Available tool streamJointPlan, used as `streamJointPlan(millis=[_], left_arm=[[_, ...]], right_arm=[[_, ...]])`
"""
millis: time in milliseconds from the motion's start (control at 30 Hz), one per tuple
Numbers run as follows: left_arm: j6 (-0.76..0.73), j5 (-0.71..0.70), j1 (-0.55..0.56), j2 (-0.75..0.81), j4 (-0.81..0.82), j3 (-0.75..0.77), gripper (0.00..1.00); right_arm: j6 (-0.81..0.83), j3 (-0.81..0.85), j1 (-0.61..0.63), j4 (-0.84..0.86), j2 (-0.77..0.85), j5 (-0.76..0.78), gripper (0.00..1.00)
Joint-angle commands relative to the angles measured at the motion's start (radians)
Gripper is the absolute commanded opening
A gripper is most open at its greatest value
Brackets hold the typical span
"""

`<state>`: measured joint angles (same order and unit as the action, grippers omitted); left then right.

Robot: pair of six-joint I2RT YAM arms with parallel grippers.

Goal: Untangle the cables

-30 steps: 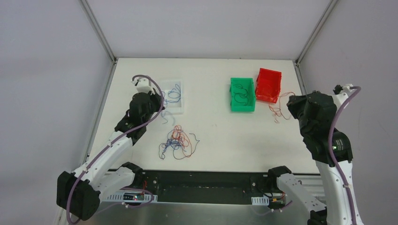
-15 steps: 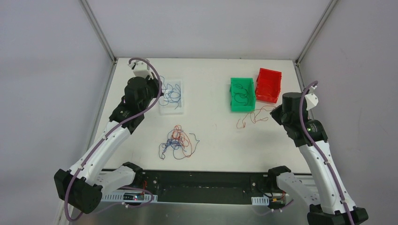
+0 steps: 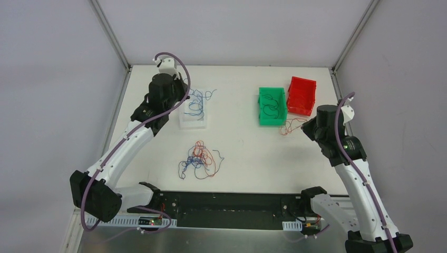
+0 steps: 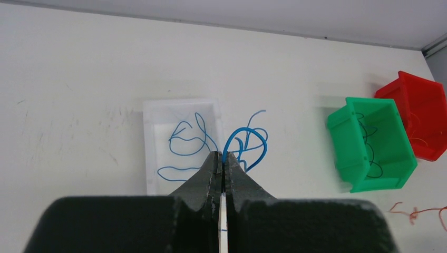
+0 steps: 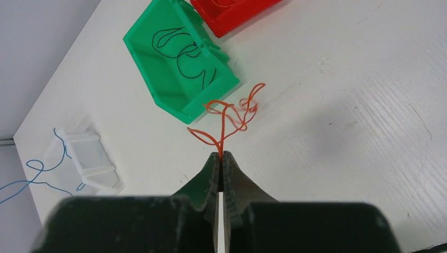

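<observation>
A robotics lab cell: white tabletop (image 3: 248, 89) walled by plain grey panels (image 3: 52, 105) on aluminium posts (image 3: 110, 34), two white-and-black robot arms (image 3: 125, 151) bolted to a black rail (image 3: 232, 210).

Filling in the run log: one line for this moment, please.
left gripper: shut on thin blue wire by clear plastic tray | right gripper: shut on thin red wire near green plastic bin

Upper left, a tray (image 3: 192, 122) holds cable strands (image 3: 196, 105). Upper right, the left bin (image 3: 272, 122) seemingly touches the right bin (image 3: 300, 110), a loose cable (image 3: 290, 126) just below them. A cable tangle (image 3: 199, 159) lies lower centre.
</observation>
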<state>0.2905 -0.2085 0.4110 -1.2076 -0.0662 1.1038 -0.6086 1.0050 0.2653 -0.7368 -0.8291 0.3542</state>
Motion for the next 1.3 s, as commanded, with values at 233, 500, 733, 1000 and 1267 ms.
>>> streamJointPlan(millis=[233,500,733,1000,1267], left_arm=[[-0.005,0.047,-0.029,-0.024,0.012,0.121,0.00],[0.053,0.097,-0.092,-0.081,0.041,0.111,0.00],[0.101,0.084,-0.127,-0.162,0.062,0.026,0.00],[0.133,0.026,-0.144,-0.250,0.154,-0.074,0.00],[0.097,0.006,-0.159,-0.352,0.143,-0.054,0.00]], right_arm=[[0.022,-0.011,-0.004,0.046,0.003,-0.014,0.00],[0.024,-0.018,-0.003,0.056,-0.006,-0.030,0.00],[0.019,-0.033,-0.004,0.068,-0.008,-0.040,0.00],[0.018,-0.051,-0.003,0.072,-0.003,-0.041,0.00],[0.018,-0.061,-0.005,0.073,0.001,-0.043,0.00]])
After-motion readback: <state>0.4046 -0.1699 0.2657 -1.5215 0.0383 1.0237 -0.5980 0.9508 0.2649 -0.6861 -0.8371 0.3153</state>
